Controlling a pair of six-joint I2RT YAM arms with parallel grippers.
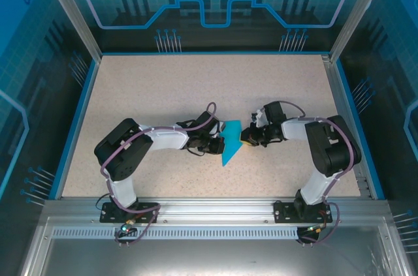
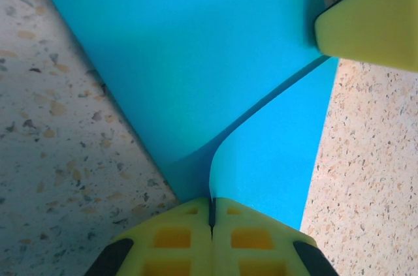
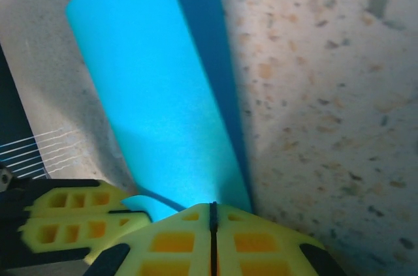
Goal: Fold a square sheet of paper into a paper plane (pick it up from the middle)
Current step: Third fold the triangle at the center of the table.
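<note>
Overhead, pointed paper plane [image 1: 230,144], close up, crease [image 2: 261,110]

Left gripper [image 2: 211,214] is shut, its pads [image 2: 179,240] pinched on the left edge of the paper plane [image 1: 230,144]. Right gripper [image 3: 212,214] is shut as well, clamped on the plane's right edge and faced toward the left one across it. Left arm [image 1: 124,149] and right arm [image 1: 330,145] are bent at the elbow and reached inward to the plane, with the wrists held low.

Top view overlooks the whole surface [image 1: 163,87] from its near edge; both wrist views sit close on the square sheet of paper [image 1: 230,144].
</note>
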